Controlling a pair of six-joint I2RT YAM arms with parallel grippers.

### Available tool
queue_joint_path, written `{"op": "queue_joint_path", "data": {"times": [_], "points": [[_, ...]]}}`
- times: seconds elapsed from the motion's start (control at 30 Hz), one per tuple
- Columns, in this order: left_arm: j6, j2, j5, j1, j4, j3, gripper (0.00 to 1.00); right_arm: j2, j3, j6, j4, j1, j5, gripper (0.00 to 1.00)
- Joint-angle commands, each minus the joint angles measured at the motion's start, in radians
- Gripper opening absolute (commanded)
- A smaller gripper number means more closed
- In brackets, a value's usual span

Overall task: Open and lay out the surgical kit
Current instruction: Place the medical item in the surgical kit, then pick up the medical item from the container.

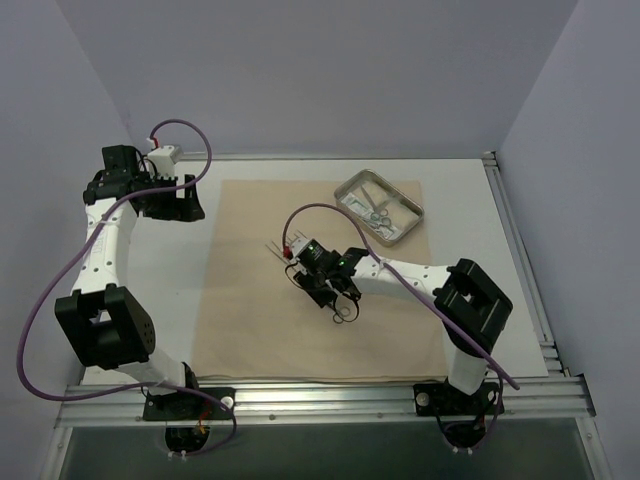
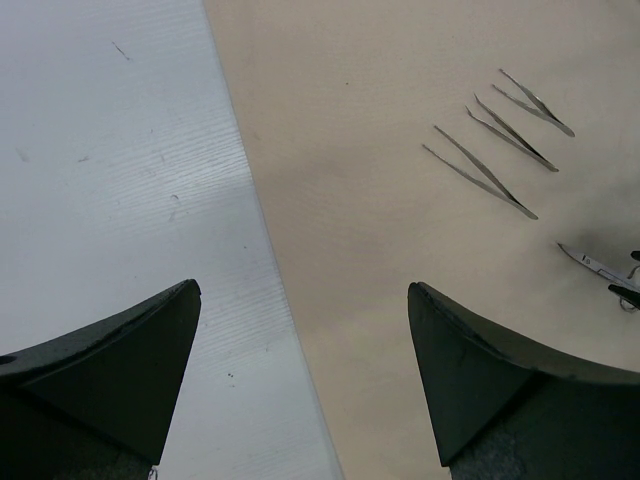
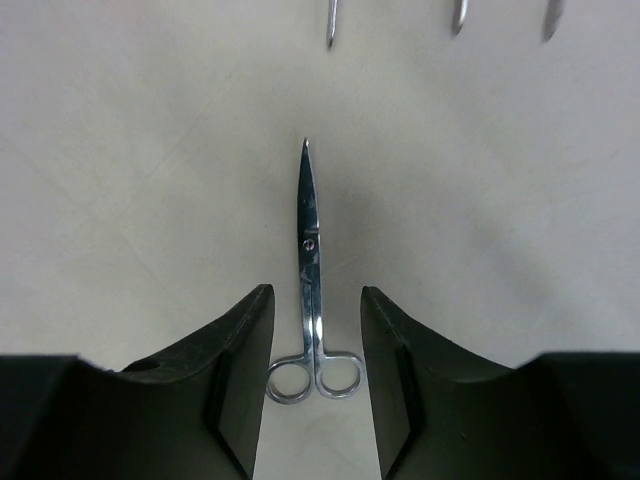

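The surgical kit's beige cloth (image 1: 250,320) lies spread flat on the table. On it, three thin tweezers (image 2: 482,172) lie side by side, small in the top view (image 1: 275,247). Steel scissors (image 3: 310,270) rest on the cloth, rings toward the wrist. My right gripper (image 3: 316,292) straddles their handles, open, with a gap on each side. From above, the rings (image 1: 345,313) show just below that gripper (image 1: 336,297). A steel tray (image 1: 352,185) at the back right holds ring-handled clamps (image 1: 378,216). My left gripper (image 2: 303,287) hangs wide open and empty over the cloth's left edge (image 1: 185,205).
White table surface (image 1: 460,190) borders the cloth (image 2: 380,200) on the left, back and right. An aluminium rail (image 1: 320,400) runs along the near edge and another (image 1: 520,260) down the right side. Pale walls close in on three sides.
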Motion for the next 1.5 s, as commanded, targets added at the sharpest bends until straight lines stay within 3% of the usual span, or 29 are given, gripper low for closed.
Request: {"op": "queue_joint_path", "data": {"times": [0.0,0.07,0.23,0.3,0.43,0.57,0.87,1.47], "points": [[0.013,-0.042,0.016,0.008,0.005,0.003,0.94,-0.091,0.098,-0.026,-0.033,-0.037,-0.017,0.36],[0.013,-0.039,0.007,0.008,0.006,0.006,0.94,-0.100,0.161,-0.034,-0.023,-0.074,-0.025,0.36],[0.013,-0.025,-0.010,0.008,0.003,0.029,0.94,-0.040,0.324,-0.042,0.001,-0.320,-0.059,0.36],[0.013,-0.022,-0.014,0.008,0.002,0.033,0.94,0.025,0.420,-0.042,-0.018,-0.383,-0.051,0.34],[0.014,-0.006,-0.033,0.008,-0.006,0.049,0.94,0.145,0.536,-0.094,-0.024,-0.514,-0.046,0.19],[0.017,0.023,-0.043,0.008,-0.010,0.070,0.94,0.305,0.651,-0.128,-0.067,-0.606,-0.046,0.19],[0.010,0.089,-0.050,0.006,-0.003,0.102,0.94,0.492,0.832,-0.184,-0.089,-0.646,-0.125,0.16],[0.013,0.119,-0.051,0.006,0.003,0.104,0.94,0.604,0.826,-0.180,-0.082,-0.660,-0.135,0.21]]}}
